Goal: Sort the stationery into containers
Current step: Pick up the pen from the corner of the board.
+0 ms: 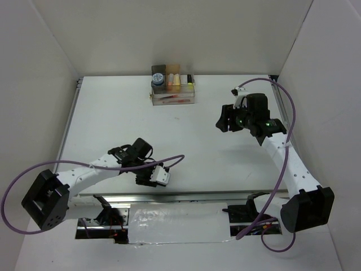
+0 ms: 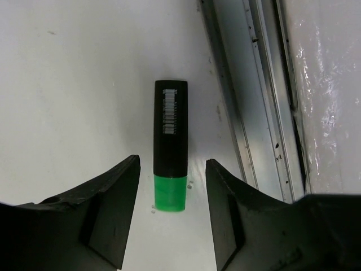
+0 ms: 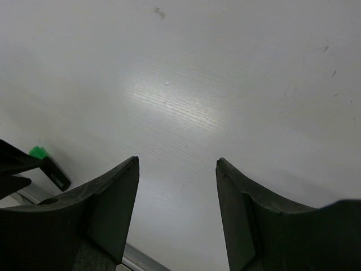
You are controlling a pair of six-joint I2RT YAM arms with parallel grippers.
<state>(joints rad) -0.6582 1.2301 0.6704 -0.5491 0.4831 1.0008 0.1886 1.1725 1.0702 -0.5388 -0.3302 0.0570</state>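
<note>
Progress: we found most stationery in the far organiser (image 1: 192, 97); one green-ended highlighter (image 2: 170, 147) outstanding (near edge) | left gripper (image 2: 172, 165) wide, framing it; right gripper (image 3: 177, 164) wide, empty

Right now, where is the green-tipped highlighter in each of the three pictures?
Top external: hidden beneath the left tool, low and left of centre.
Left wrist: the green-tipped highlighter lies at centre, between the open jaws, touching neither.
Right wrist: at the lower left edge, small and far off.
Shared landmark: the metal rail running beside it.
</note>
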